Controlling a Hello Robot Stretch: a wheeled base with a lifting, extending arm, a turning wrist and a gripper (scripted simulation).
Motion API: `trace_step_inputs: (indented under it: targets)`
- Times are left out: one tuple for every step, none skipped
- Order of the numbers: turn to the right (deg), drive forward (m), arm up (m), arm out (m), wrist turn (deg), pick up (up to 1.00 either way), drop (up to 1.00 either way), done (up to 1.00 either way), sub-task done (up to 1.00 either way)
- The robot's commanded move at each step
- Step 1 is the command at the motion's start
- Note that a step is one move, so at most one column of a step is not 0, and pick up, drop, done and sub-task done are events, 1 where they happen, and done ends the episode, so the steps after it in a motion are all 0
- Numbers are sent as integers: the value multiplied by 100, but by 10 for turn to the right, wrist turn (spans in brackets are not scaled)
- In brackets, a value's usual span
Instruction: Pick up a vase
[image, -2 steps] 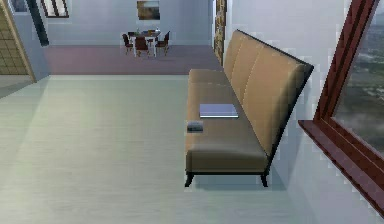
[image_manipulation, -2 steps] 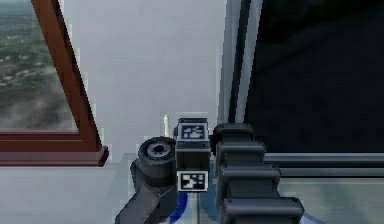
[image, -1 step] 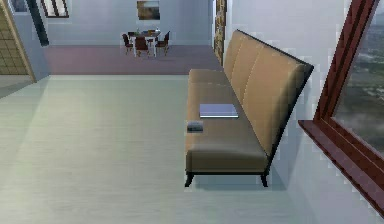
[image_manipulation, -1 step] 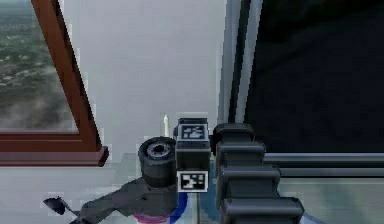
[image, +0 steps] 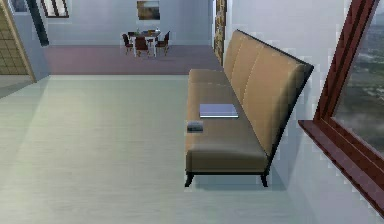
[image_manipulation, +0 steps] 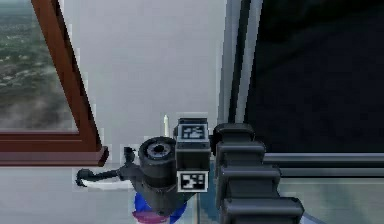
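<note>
In the arm side view my gripper (image_manipulation: 104, 172) sits low in the picture, its dark round body left of the two white marker squares (image_manipulation: 192, 132) on the arm (image_manipulation: 245, 175). A small blue and pink rounded thing (image_manipulation: 150, 210) shows just under the gripper's body at the bottom edge; its shape is too cut off to name. I cannot tell whether the gripper holds anything. Behind the gripper is a pale wall.
A brown sofa (image: 240, 110) stands along the forward view's right wall, with a flat grey laptop-like thing (image: 218, 111) and a small dark object (image: 194, 126) on its seat. A red-framed window (image_manipulation: 60, 90) is beside it. A dining table with chairs (image: 147, 42) stands far back. Pale open floor (image: 90, 140) lies to the left.
</note>
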Motion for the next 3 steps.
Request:
trace_step_inputs:
  targets:
    - [0, 0, 0, 0, 330, 0, 0, 0, 0]
    - [0, 0, -30, 0, 0, 0, 0, 0, 0]
    - [0, 0, 0, 0, 0, 100, 0, 0, 0]
